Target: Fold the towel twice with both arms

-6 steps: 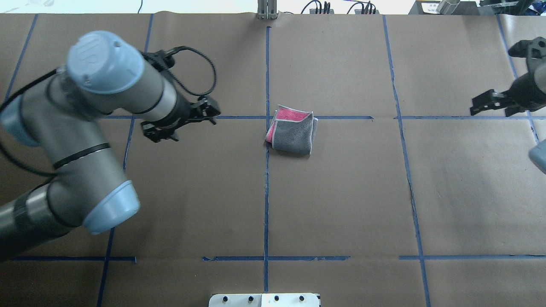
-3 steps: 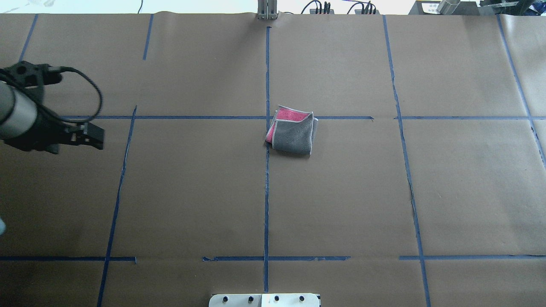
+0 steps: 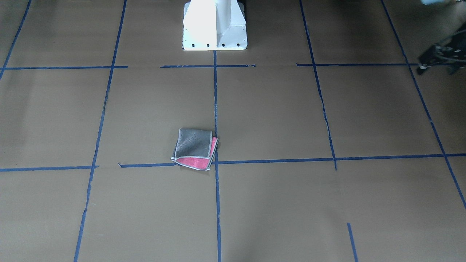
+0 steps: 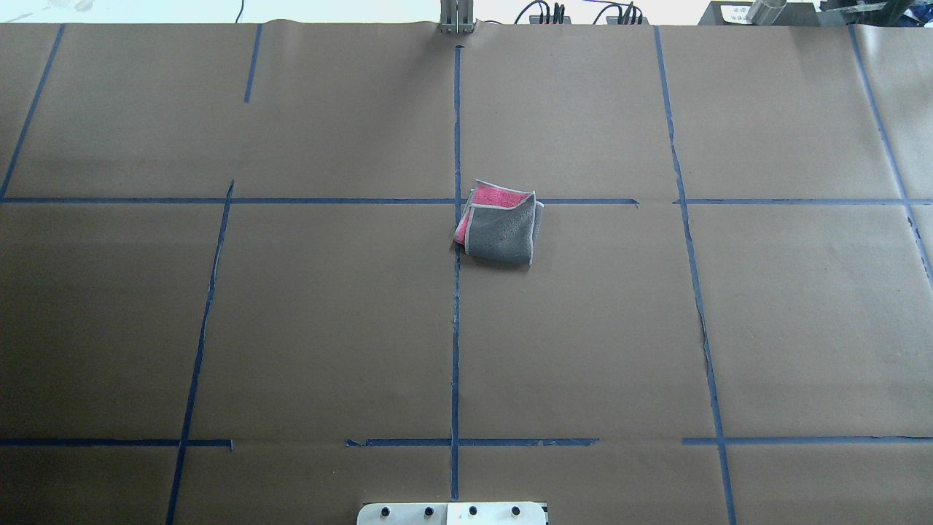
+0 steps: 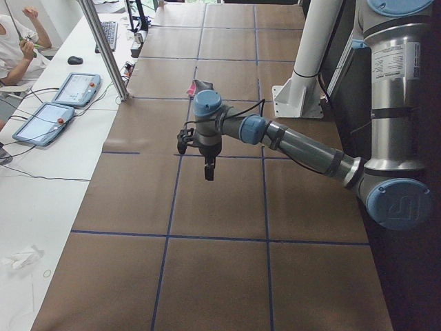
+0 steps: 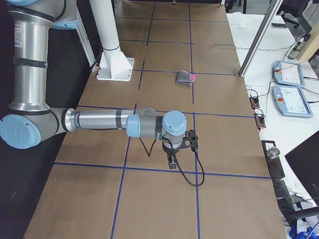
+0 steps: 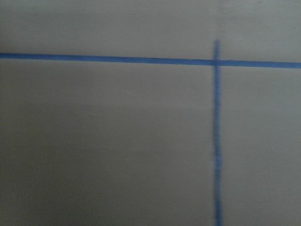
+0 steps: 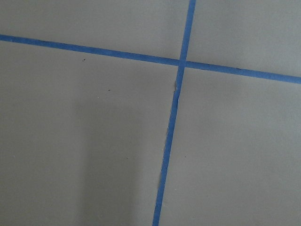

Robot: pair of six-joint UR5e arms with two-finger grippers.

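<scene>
The towel [image 4: 501,232] is lying folded small on the table [image 4: 291,328], grey face up with a pink strip showing, straight out from the white pedestal [image 3: 214,25]. The left gripper [image 5: 209,172] and right gripper [image 6: 172,161] are hanging empty, well out to either side of the pedestal. Their jaws are wide open.

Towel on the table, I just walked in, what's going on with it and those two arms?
Nothing is handling the towel right now. It lies alone near the middle of the table, folded into a small square, grey side up with a pink strip showing, so both folds look done. The left gripper and the right gripper hang over bare table out at their own ends, far from it. They are both wide open.
</scene>
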